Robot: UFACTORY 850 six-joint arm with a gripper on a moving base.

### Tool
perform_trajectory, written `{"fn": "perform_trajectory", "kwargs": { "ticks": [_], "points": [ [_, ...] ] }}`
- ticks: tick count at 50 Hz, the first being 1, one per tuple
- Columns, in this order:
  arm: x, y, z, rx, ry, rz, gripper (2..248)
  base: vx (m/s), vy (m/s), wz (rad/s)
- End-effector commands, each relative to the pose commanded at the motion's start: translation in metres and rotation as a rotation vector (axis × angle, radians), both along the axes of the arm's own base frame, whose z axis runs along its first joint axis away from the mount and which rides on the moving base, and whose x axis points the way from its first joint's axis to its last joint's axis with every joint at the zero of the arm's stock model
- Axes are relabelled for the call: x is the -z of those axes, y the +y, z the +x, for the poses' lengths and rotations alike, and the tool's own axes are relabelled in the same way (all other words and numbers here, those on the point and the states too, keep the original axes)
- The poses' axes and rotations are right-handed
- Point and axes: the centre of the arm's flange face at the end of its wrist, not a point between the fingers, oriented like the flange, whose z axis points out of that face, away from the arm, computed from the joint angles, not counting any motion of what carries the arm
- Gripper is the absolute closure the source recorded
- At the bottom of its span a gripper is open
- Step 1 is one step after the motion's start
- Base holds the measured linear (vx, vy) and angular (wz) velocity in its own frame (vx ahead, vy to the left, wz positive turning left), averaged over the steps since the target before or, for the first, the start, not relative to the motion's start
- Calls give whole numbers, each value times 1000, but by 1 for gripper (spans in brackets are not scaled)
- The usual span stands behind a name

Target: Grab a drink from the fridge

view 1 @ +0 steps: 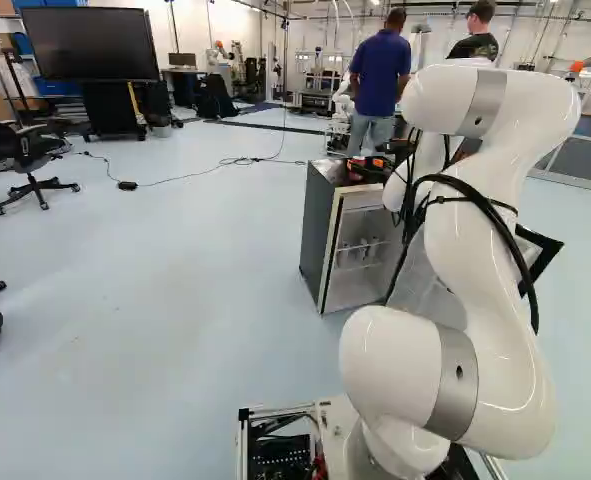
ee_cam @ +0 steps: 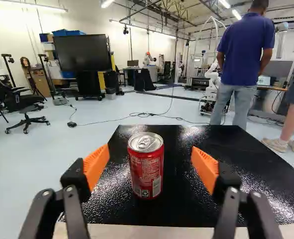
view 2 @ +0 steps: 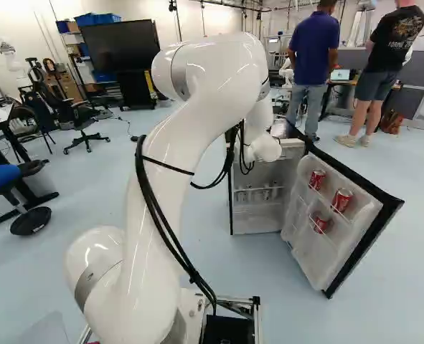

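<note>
At the foot of the base views: the white arm (view 2: 197, 93) rises from its lowest joint and reaches forward, black cables strapped along it.
Gripper (view 1: 366, 164): released, its two fingers spread wide, with an orange pad (ee_cam: 96, 167) on one side of the can and its twin (ee_cam: 205, 169) on the other; a visible gap separates the can from each pad.
Red can (ee_cam: 146, 167): upright on the black fridge top (ee_cam: 226, 149), between the fingers as the wrist view looks along them (its silvery lid and pull tab face up).
Fridge (view 1: 318, 235): ahead of the base, beneath the gripper, its front open.
Fridge door (view 2: 298, 244): swung wide toward the right of the right base view; its upper rack carries one soda can (view 2: 317, 179) and a second can (view 2: 341, 200), while a third can (view 2: 320, 223) sits in the rack below.
Inner shelf: holds a row of small pale containers (view 2: 258, 193), perhaps bottles, though they are too small to tell.
Floor beyond: a black office chair (ee_cam: 20, 102) stands near a thin cable (ee_cam: 112, 120) that trails across pale flooring.
Far side: a big dark screen (ee_cam: 82, 52) on a stand, with blue bins (ee_cam: 69, 33) behind it.
</note>
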Motion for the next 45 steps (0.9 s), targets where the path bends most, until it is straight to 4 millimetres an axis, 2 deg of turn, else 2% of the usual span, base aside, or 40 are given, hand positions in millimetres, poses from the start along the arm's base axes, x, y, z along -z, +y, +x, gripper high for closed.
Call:
{"fn": "perform_trajectory", "kwargs": {
  "ticks": [3,4,12,30,45],
  "points": [
    [0,0,0,0,0,0,30,0,0,0],
    [0,0,0,0,0,0,3,0,0,0],
    [-7,-3,-8,10,-2,-1,3,0,0,0],
    [-32,-21,-38,56,-14,-9,3,0,0,0],
    [-55,-46,-60,188,-59,25,3,0,0,0]
  ]
}}
